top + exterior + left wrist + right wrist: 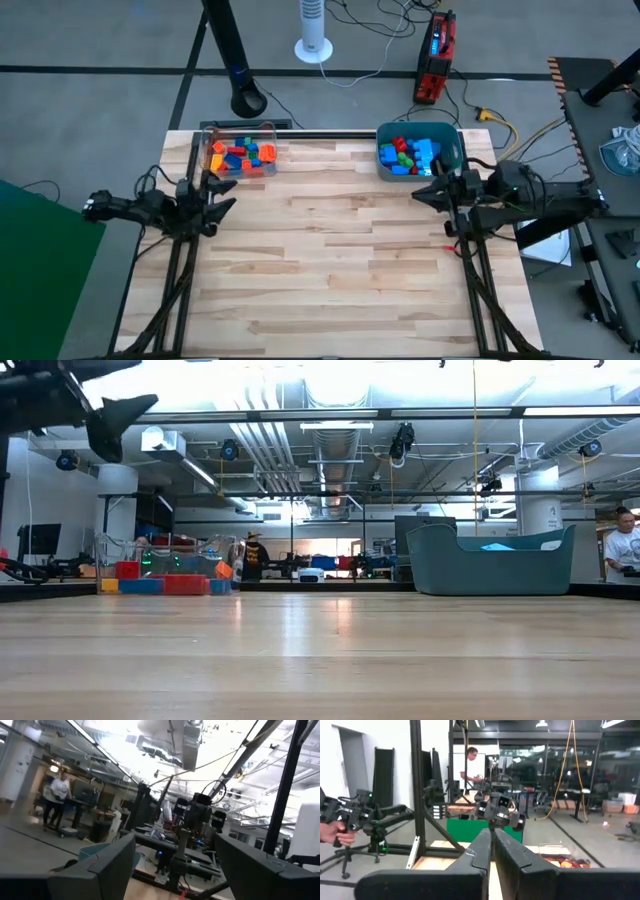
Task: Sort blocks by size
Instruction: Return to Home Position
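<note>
A green panel [40, 270] stands off the left side of the light plank table [330, 280], with grey floor around it. The left gripper [228, 192] hangs over the table's left edge, its fingers spread wide and holding nothing. Near it, at the far edge, one clear plastic box [240, 126] holds small blocks [240, 155] in orange, red, blue, green and yellow, piled too close to count. On the floor beyond the table stand one white tower fan [313, 30] and one red device [437, 55] among cables. One teal tub [455, 140] at the far right holds bigger blocks [405, 155], mostly blue with some red and green. The right gripper [418, 190] hovers near the tub, fingers pressed together on nothing. One person [625, 545] is in the room at the far right.
</note>
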### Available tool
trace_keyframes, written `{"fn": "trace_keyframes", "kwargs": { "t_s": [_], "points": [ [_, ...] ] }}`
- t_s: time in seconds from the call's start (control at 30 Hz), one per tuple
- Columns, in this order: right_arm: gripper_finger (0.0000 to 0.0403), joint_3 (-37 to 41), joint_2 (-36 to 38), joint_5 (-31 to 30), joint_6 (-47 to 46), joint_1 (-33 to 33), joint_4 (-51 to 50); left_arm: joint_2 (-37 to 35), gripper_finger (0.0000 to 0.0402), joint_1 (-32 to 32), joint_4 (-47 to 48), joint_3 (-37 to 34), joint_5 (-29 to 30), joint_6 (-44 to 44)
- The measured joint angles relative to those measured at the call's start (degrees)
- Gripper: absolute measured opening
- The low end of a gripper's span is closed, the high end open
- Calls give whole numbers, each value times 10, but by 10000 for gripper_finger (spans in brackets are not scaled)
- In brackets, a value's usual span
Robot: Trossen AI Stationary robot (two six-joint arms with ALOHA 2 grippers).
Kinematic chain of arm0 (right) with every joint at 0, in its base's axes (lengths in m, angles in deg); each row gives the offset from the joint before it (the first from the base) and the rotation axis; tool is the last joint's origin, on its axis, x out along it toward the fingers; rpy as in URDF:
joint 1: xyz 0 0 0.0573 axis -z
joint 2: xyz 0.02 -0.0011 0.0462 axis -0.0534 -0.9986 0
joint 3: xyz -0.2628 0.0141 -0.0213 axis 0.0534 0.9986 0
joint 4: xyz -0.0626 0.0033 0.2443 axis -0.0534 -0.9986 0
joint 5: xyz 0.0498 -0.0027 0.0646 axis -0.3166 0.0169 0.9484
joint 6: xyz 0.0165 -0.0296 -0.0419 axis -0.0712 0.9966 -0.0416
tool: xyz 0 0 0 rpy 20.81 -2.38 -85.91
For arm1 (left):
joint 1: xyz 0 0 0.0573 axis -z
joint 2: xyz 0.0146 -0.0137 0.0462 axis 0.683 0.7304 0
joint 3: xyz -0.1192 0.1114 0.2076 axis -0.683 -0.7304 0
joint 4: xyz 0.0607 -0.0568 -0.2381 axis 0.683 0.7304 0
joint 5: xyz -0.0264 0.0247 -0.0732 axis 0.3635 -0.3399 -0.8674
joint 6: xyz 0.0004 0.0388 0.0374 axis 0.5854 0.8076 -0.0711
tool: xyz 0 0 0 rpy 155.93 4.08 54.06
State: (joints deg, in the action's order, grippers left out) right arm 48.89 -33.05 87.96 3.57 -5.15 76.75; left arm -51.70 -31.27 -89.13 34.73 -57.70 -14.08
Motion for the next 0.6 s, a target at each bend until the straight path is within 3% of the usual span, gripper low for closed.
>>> {"fn": "trace_keyframes", "kwargs": {
  "t_s": [0.1, 0.3, 0.6],
  "points": [
    [13, 36, 29, 0, 13, 0, 13, 0, 262, 0, -19, -12, 1, 18],
    [13, 123, 86, 1, 37, 0, 60, 5, 262, 0, 42, -4, 4, 86],
    [13, 230, 223, 8, 41, 0, 98, 5, 262, 0, 55, -2, 4, 64]
  ]
}}
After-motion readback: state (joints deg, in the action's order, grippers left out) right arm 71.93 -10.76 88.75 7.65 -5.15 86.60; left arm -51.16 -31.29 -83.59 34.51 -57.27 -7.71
